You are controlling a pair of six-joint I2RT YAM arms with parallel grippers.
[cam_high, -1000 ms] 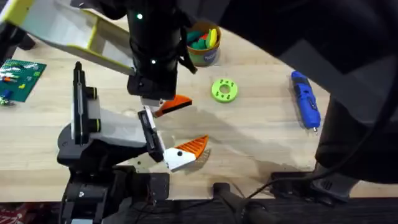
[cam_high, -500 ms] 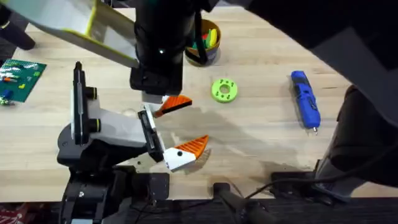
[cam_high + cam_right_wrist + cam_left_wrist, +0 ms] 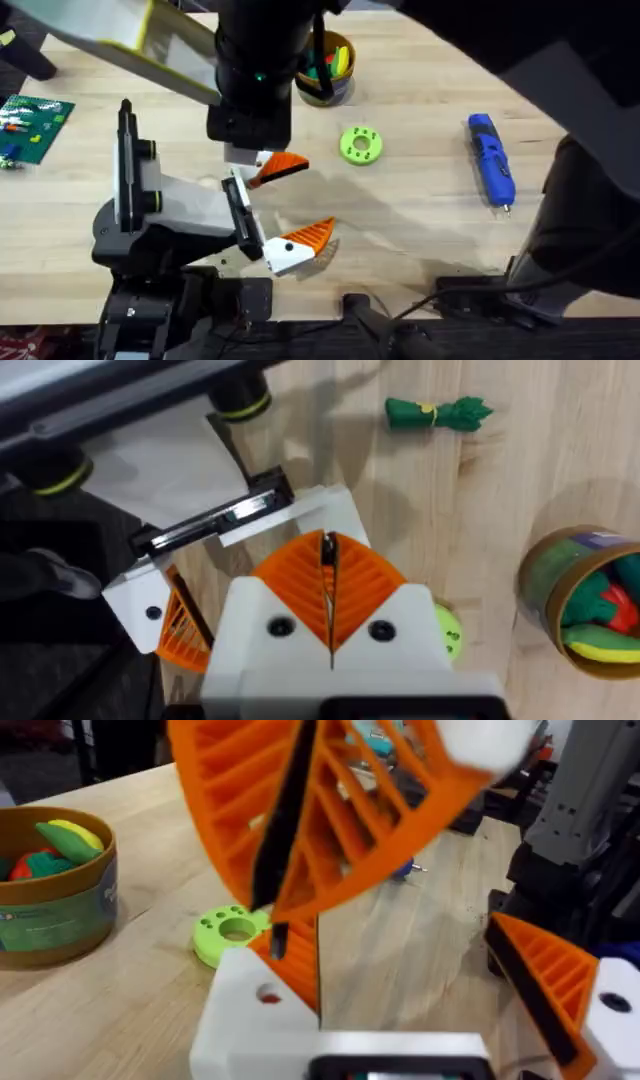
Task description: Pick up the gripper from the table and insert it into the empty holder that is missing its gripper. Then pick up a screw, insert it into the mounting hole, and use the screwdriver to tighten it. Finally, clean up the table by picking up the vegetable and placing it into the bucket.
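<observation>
While the left gripper (image 3: 262, 168) stays wide open, the right gripper (image 3: 329, 610) is pressed closed.

— What lies at the table's far left edge?
— A green circuit board (image 3: 32, 126) (small parts on it, too small to tell).
— And near the middle?
— A lime-green round disc (image 3: 361, 144) with holes, lying flat.

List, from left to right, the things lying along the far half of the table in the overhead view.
Green circuit board → bucket → lime-green disc → blue screwdriver.
</observation>
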